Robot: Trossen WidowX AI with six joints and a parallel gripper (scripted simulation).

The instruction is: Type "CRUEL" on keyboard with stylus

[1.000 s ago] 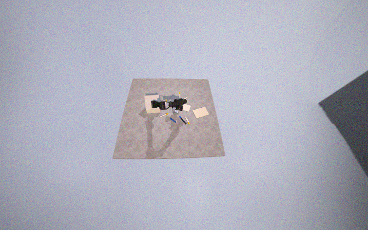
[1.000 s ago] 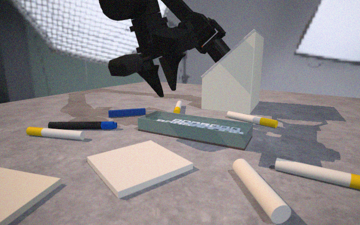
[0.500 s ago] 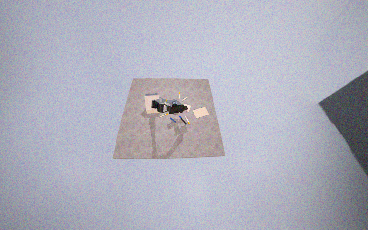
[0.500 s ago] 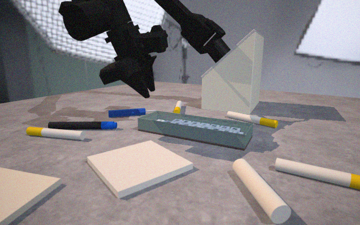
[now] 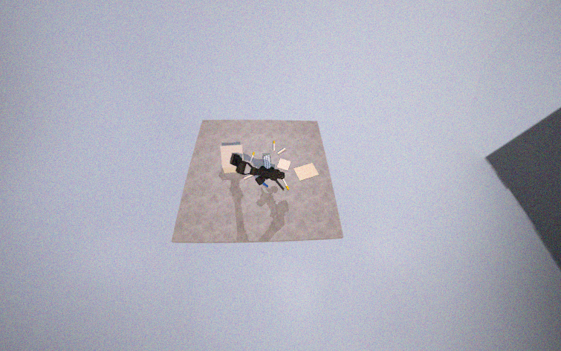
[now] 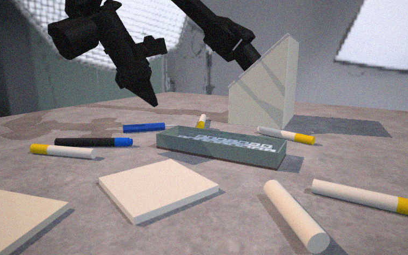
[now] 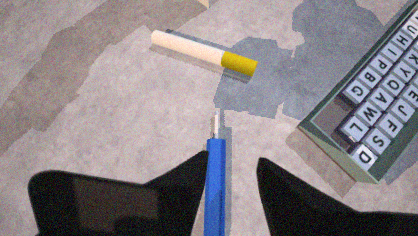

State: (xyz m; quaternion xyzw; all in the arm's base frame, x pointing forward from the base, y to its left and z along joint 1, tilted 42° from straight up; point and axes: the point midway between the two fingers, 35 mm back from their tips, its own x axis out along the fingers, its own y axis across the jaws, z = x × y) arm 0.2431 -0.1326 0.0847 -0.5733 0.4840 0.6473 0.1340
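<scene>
Okay, so going from our end outward: we're holding the pincer [image 5: 260, 180] [image 6: 155, 105] [image 7: 233, 155] partly open, with nothing gripped. The stylus [image 5: 264, 184] [image 6: 143, 127] [image 7: 216, 185], the blue one with the thin pale tip, is lying flat on the desk [image 5: 212, 209] [image 6: 56, 170] [image 7: 100, 125] below the fingers. From the wrist it's showing up in the gap, closer to one finger, but the exterior view is putting the fingertips above it.

So we're guessing we're at the pickup stage. The grab isn't done, and I'm counting zero letters of CRUEL typed, since we're not holding anything to type with. All five presses are probably still ahead of us: C, R, U, E, L.

Further out, the keyboard [image 5: 267, 160] [image 6: 199, 148] [image 7: 340, 155] is sitting apart from the stylus, and we're seeing L and U from the wrist; C and R are out of that view. Beyond the stylus tip, a white-and-yellow marker [image 5: 248, 176] [image 6: 201, 121] [image 7: 190, 47] is just lying there, not our problem.
</scene>
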